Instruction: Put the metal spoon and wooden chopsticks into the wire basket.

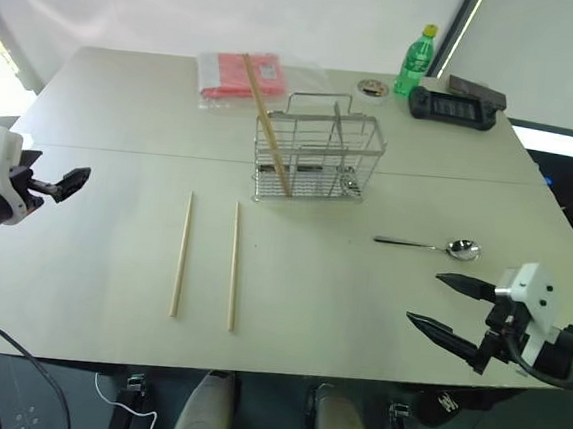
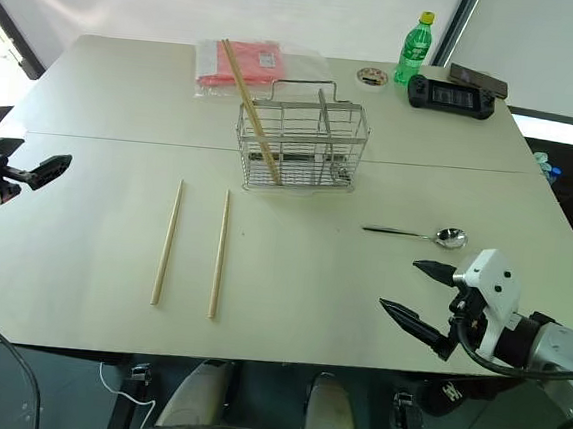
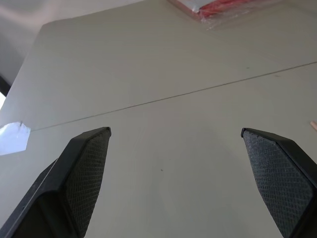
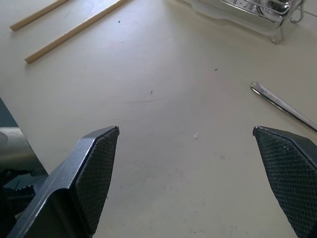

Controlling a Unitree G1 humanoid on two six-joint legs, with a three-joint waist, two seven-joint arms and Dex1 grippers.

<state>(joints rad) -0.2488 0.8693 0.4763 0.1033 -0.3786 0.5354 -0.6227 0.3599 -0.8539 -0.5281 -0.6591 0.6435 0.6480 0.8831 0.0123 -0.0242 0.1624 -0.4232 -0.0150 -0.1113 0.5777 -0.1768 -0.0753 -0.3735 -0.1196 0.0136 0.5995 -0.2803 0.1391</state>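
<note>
The wire basket point(image 1: 319, 157) stands upright at the table's middle back, and two wooden chopsticks lean in it, sticking out toward the back left. Two more wooden chopsticks point(image 1: 181, 253) point(image 1: 234, 265) lie side by side on the table in front of the basket, to its left. The metal spoon point(image 1: 429, 246) lies flat to the basket's front right, bowl to the right. My right gripper point(image 1: 425, 298) hovers open just in front of the spoon, holding nothing. Far out at the table's left edge, my left gripper point(image 1: 75, 179) is open and empty.
A red packet in clear plastic point(image 1: 243, 75) lies behind the basket. At the back right are a green bottle point(image 1: 414, 60), a small round lid point(image 1: 372, 87), a black handheld device point(image 1: 454, 106) and a dark box point(image 1: 476, 89). A seam point(image 1: 121, 150) crosses the table.
</note>
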